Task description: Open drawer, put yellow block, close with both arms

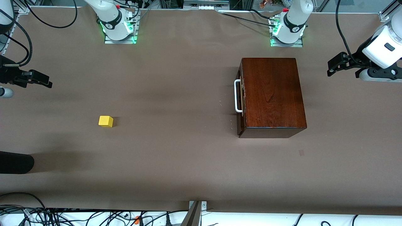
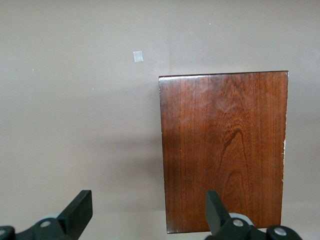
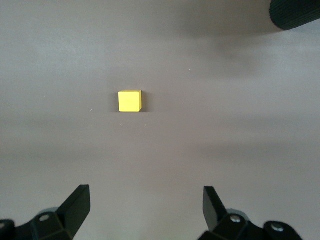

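The reddish-brown wooden box (image 1: 271, 94) stands toward the left arm's end of the table. Its drawer is shut, and the white bar handle (image 1: 237, 95) on the dark front faces the right arm's end. The box top also shows in the left wrist view (image 2: 225, 150). The yellow block (image 1: 105, 121) lies on the bare table toward the right arm's end, and shows in the right wrist view (image 3: 130, 101). My left gripper (image 1: 337, 64) (image 2: 147, 205) is open and empty, over the table beside the box. My right gripper (image 1: 34, 78) (image 3: 145, 197) is open and empty, over the table's end.
A dark rounded object (image 1: 15, 162) juts in at the right arm's end, nearer the front camera than the block; it also shows in the right wrist view (image 3: 295, 12). A small tape patch (image 1: 301, 153) lies near the box. Cables (image 1: 94, 216) run along the front edge.
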Motion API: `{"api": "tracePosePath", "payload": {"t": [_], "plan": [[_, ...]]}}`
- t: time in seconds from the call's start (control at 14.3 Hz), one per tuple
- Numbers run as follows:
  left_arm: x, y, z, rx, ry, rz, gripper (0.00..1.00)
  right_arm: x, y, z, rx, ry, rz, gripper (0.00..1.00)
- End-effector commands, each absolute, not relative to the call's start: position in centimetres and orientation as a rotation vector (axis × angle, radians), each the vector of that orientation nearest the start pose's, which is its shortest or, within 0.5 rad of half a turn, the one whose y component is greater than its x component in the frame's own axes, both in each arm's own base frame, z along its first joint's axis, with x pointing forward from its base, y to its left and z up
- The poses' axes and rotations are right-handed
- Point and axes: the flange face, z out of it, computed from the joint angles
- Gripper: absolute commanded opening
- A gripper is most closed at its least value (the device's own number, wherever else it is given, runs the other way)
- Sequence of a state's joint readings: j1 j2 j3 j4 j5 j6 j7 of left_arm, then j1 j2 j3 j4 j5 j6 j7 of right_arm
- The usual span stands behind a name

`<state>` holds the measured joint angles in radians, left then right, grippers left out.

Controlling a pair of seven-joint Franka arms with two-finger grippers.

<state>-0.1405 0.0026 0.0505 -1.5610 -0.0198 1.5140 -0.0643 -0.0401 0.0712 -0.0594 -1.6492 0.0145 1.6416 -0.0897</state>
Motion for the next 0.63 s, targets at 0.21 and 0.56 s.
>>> {"api": "tracePosePath", "payload": {"t": [0.21,0.56], "plan": [[55.06,-5.20,62.88,-3.152,0.047,0.069,1.00,57.74,-5.58,55.70,-3.111,0.030,0.108,1.00],[55.00,-5.36,62.44,-3.150,0.057,0.086,1.00,57.75,-5.50,55.70,-3.111,0.028,0.108,1.00]]}}
